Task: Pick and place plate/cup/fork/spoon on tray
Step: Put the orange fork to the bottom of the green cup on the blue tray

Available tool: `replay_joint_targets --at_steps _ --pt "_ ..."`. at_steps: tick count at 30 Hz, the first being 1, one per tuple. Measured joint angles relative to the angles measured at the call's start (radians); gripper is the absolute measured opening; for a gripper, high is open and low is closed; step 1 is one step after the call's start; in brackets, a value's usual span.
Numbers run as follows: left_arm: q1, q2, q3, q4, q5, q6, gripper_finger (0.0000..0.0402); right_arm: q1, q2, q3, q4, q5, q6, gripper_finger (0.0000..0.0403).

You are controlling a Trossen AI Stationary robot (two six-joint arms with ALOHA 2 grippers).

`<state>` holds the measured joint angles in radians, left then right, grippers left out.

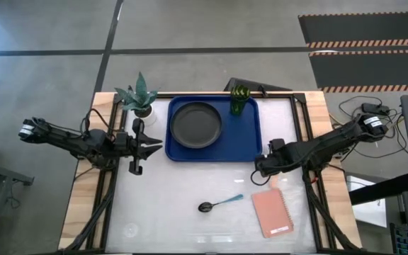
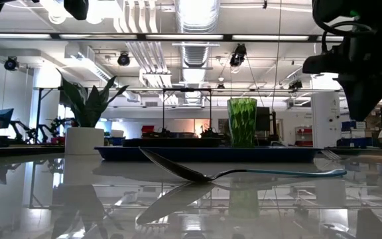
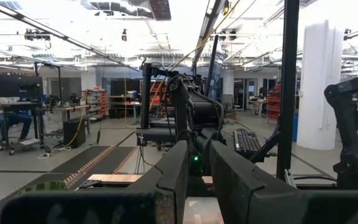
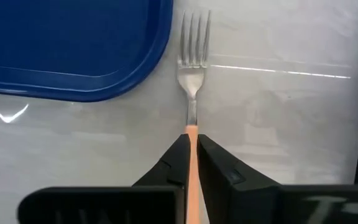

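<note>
The black plate [image 1: 197, 124] and the green cup [image 1: 240, 101] stand on the blue tray [image 1: 250, 145]; the cup is at the tray's far right corner. The blue-handled spoon [image 1: 219, 204] lies on the table near the front. The orange-handled fork [image 4: 193, 68] lies just off the tray's near right corner [image 4: 135, 81]. My right gripper [image 1: 263, 167] is over it, shut and empty. My left gripper [image 1: 154, 146] is slightly open and empty, left of the tray beside the plant. My right gripper hovers above the fork's orange handle [image 4: 192, 140], a little behind where the metal neck begins. The fingers point down at a slant and are clear of the fork. The tines point away from the gripper, beside the tray's corner. The fork is on the table.
A white pot with a green plant [image 1: 140, 99] stands at the tray's far left corner. A pink notebook [image 1: 271, 212] lies at the front right, near the spoon. Dark frame rails run along the table's left and right sides.
</note>
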<state>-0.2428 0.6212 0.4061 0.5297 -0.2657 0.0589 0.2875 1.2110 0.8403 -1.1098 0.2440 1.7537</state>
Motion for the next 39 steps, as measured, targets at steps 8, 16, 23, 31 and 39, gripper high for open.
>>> replay_joint_targets --at_steps 8,16,23,31,39 --pt "0.0 0.0 0.0 0.0 0.0 0.0 0.0054 0.0 0.007 -0.002 -0.009 -0.001 0.0 0.0006" --pt "0.0 0.0 0.0 -0.001 0.0 0.0 0.0054 0.0 0.064 -0.031 0.035 -0.035 0.0 0.0041" --pt "0.0 0.001 0.0 -0.001 0.0 0.0 0.0054 0.0 0.068 -0.081 0.088 0.031 -0.001 0.0149" --pt "0.0 0.002 0.0 -0.002 0.0 0.0 0.0054 0.001 0.073 -0.193 0.273 0.094 -0.027 0.0208" --pt "0.0 0.003 0.0 -0.007 0.0 0.0 0.0054 0.003 0.115 -0.251 0.315 0.096 -0.046 0.0189"
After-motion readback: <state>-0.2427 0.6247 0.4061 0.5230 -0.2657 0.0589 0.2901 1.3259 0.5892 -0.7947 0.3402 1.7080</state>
